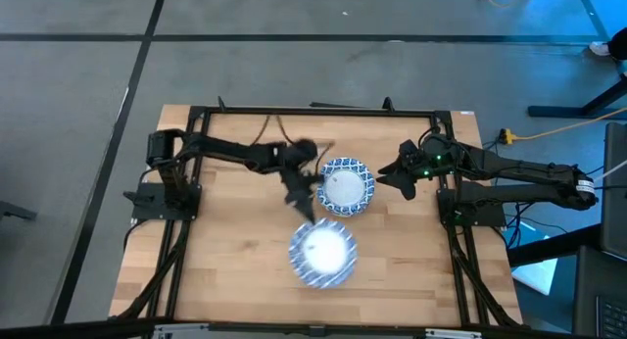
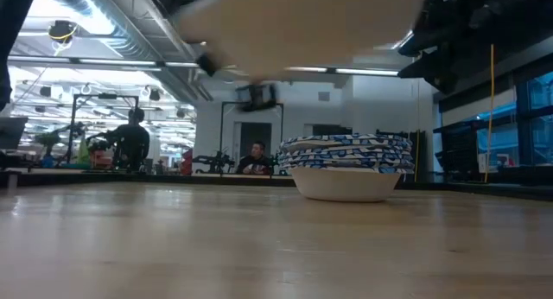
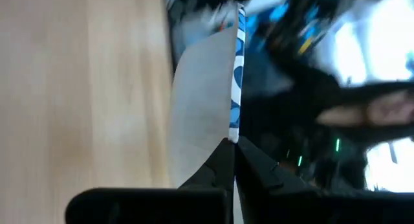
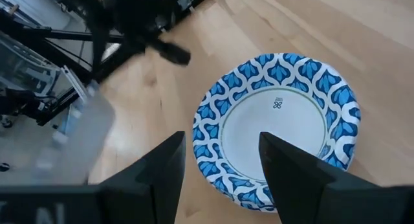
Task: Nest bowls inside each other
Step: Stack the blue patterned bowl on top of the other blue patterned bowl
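Observation:
A stack of blue-and-white patterned bowls (image 1: pixel 345 185) rests base down on the table's middle, also seen in the low view (image 2: pixel 346 165) and the right wrist view (image 4: pixel 278 120). My left gripper (image 1: pixel 309 217) is just left of the stack and is shut on a single bowl (image 1: pixel 321 253). That bowl hangs in the air on the stack's near side and shows as a pale blur (image 2: pixel 302 27) at the top of the low view. My right gripper (image 4: pixel 220 179) is open, just right of the stack and above it, touching nothing. My left gripper pinches the single bowl's patterned rim (image 3: pixel 235 130) between its two fingers, one on the inner face and one on the outer wall (image 3: pixel 200 107). The fingers reach it from the far side. The bowl is lifted clear of the table, open side up.
A black frame (image 1: pixel 313 112) runs along the table's far edge and down both sides. Bare wood lies to the left and along the near edge (image 1: pixel 235 270). People (image 2: pixel 255 158) and workstations show in the room beyond the table.

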